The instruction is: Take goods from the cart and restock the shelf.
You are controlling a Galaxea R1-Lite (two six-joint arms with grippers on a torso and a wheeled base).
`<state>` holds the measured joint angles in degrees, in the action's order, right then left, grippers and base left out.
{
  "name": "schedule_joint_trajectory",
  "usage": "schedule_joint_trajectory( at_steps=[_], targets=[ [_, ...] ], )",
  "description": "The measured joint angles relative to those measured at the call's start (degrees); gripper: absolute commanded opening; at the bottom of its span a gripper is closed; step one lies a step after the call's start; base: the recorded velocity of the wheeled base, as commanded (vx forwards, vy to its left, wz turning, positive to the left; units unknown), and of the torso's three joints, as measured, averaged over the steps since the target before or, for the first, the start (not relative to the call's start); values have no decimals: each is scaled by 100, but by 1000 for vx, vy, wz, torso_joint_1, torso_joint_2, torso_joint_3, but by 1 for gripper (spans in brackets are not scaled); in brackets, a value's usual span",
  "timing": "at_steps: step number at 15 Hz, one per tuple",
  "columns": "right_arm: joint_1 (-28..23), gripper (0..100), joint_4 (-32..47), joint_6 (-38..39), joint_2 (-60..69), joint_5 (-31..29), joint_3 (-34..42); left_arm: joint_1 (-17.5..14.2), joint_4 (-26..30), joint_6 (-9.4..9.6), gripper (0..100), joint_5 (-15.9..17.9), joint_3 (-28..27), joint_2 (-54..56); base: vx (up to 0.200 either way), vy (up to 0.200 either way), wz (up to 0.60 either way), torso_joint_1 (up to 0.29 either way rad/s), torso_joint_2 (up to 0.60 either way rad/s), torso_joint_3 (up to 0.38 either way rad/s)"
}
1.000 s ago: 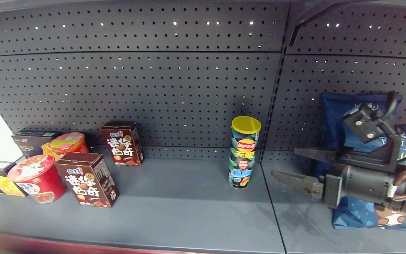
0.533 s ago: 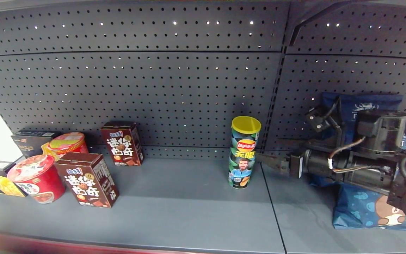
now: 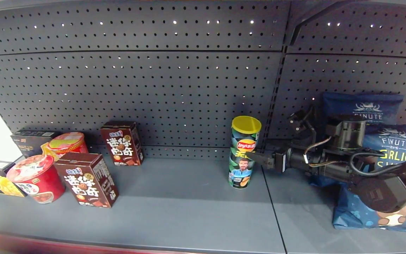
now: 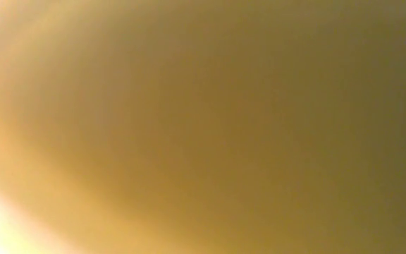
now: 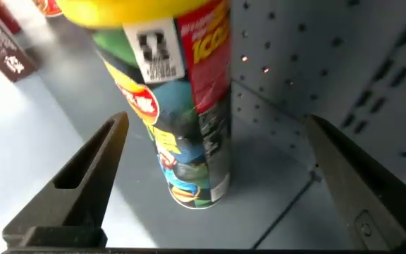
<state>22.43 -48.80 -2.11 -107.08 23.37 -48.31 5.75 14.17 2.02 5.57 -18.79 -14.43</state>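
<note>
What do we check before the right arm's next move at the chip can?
1. Right gripper open: ok, jaws spread wide in the wrist view.
2. Chip can upright on the shelf: ok.
3. Can between the jaws: ok, one jaw on each side, neither touching.
4. Room beside the can: ok, the nearest brown box stands well off.
5. Arm clear of the blue snack bags: cannot tell, it overlaps them in the head view.

right tool (image 3: pixel 259 156) just beside upright chip can (image 3: pixel 244 155) on shelf (image 3: pixel 174 201).
</note>
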Motion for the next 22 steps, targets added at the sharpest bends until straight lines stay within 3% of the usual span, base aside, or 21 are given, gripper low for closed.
schedule_joint_trajectory(
  at_steps=[17, 18, 22],
  targets=[
    [306, 100, -252, 52, -1506, 33, -772, -5, 33, -9, 0, -21, 79, 20, 0, 0, 0, 0, 0, 0],
    [308, 0, -396, 56, -1560, 85, -786, -6, 39, -9, 0, -21, 118, 27, 0, 0, 0, 0, 0, 0],
    [406, 0, -630, 173, -1621, 134, -783, -16, 34, -11, 0, -32, 178, 71, 0, 0, 0, 0, 0, 0]
  ],
)
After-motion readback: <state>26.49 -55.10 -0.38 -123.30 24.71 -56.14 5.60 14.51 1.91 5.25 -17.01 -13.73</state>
